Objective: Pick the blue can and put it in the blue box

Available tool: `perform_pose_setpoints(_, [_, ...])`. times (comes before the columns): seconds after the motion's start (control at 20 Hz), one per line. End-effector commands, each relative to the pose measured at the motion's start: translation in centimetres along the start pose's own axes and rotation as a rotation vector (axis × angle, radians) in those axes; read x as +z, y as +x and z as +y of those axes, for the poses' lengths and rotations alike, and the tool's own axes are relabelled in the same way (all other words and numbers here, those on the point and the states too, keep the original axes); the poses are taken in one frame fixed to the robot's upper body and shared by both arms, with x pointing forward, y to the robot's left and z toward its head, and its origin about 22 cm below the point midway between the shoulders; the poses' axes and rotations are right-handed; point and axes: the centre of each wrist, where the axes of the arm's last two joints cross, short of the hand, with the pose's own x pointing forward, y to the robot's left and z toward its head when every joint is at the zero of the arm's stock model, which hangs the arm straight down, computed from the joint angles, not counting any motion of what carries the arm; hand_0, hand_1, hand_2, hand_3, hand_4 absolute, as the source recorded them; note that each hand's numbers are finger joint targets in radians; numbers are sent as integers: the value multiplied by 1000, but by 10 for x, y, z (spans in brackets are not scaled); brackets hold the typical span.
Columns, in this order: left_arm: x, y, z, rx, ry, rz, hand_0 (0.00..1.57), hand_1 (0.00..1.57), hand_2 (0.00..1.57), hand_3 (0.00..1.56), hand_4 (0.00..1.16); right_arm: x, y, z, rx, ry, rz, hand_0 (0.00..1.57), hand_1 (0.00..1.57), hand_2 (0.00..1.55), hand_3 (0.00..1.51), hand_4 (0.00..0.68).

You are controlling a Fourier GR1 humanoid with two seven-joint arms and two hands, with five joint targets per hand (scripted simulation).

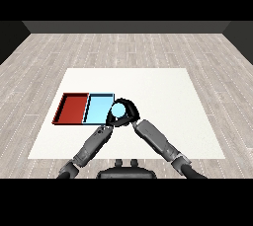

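One hand, your right hand (129,110), is wrapped round the blue can (118,110); the blue box (97,110) sits just left.

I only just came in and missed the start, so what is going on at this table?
A humanoid robot is handling a blue can. Its right hand is curled round the can and holds it at the right edge of the light blue tray. From this view I cannot tell whether the can is already over the tray or just beside it. The left hand is close by, next to the can, its fingers too hidden to judge. A red tray lies just left of the blue one on the white table.
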Motion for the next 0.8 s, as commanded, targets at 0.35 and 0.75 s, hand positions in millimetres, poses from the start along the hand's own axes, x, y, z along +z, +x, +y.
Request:
perform_pose_setpoints(0.35, [-5, 2, -14, 39, -20, 43, 1571, 1571, 1516, 1448, 1097, 5, 1, -2, -57, -21, 29, 0, 0, 0, 0, 0])
perform_pose_setpoints(0.75, [-8, -10, -5, -3, 14, 31, 1571, 1571, 1571, 1498, 1137, -5, 13, -20, -67, -52, 27, 0, 0, 0, 0, 0])
